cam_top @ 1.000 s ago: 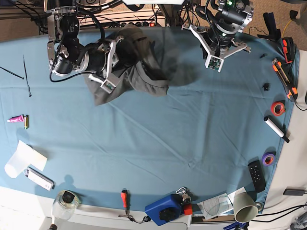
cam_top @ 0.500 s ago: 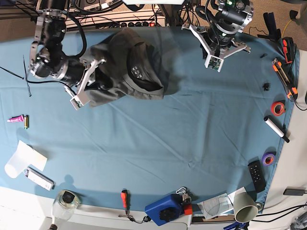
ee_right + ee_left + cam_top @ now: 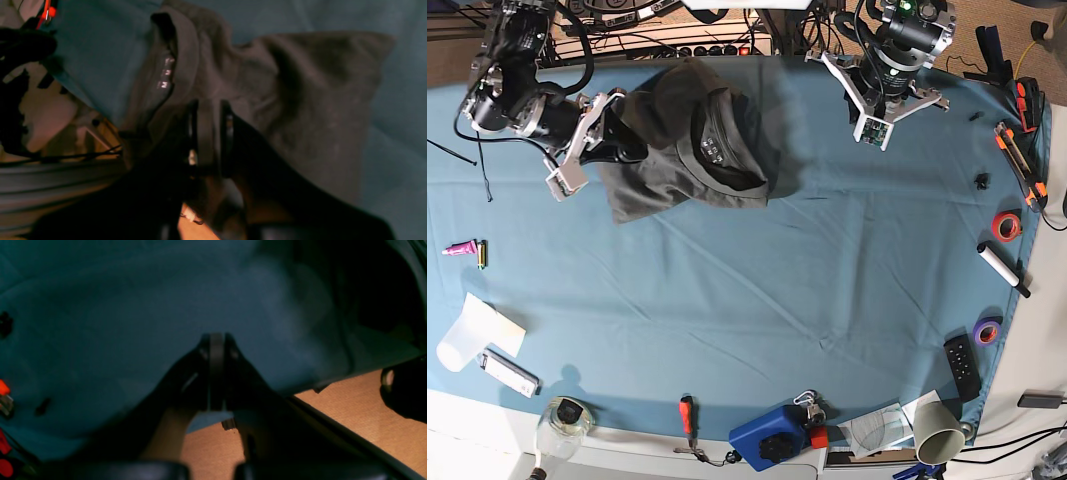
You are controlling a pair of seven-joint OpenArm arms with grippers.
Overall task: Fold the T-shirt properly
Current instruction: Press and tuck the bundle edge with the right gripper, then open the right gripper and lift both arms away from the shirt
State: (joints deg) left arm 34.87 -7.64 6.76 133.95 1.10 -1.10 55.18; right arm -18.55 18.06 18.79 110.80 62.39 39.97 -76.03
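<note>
T-shirt (image 3: 682,140) bunched at the counter's (image 3: 757,290) far edge.
The right fingers (image 3: 208,110) pinched the shirt's left hem; the left fingers (image 3: 217,343) hung closed, empty, over bare cloth. The counter's middle lay open, tools lining its rims.

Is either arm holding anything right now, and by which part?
The right gripper pinches the T-shirt by a fold of fabric at its edge, beside the collar. The left gripper is shut on nothing, above the tablecloth.

Right gripper (image 3: 617,140) farther out, T-shirt (image 3: 689,140) edge in tow.
</note>
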